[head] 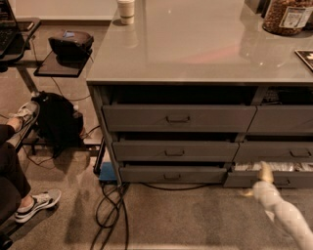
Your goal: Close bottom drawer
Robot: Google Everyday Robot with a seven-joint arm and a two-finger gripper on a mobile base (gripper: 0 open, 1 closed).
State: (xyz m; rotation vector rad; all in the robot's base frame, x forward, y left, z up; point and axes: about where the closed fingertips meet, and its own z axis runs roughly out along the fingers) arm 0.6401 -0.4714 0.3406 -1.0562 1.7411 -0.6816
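The bottom drawer is the lowest wide dark grey front in the left column, with a small rectangular pull handle at its centre. Its front sits nearly flush under the middle drawer, with only a thin dark gap above it, and its inside is hidden. My gripper, on a pale arm that comes in from the lower right, is to the right of that drawer and apart from it. It is in front of the lower right drawer, which shows white packets.
Cables trail over the carpet below the cabinet's left corner, beside a blue box. A black bag and a seated person's shoe are at the left. A cup and a jar stand on the grey countertop.
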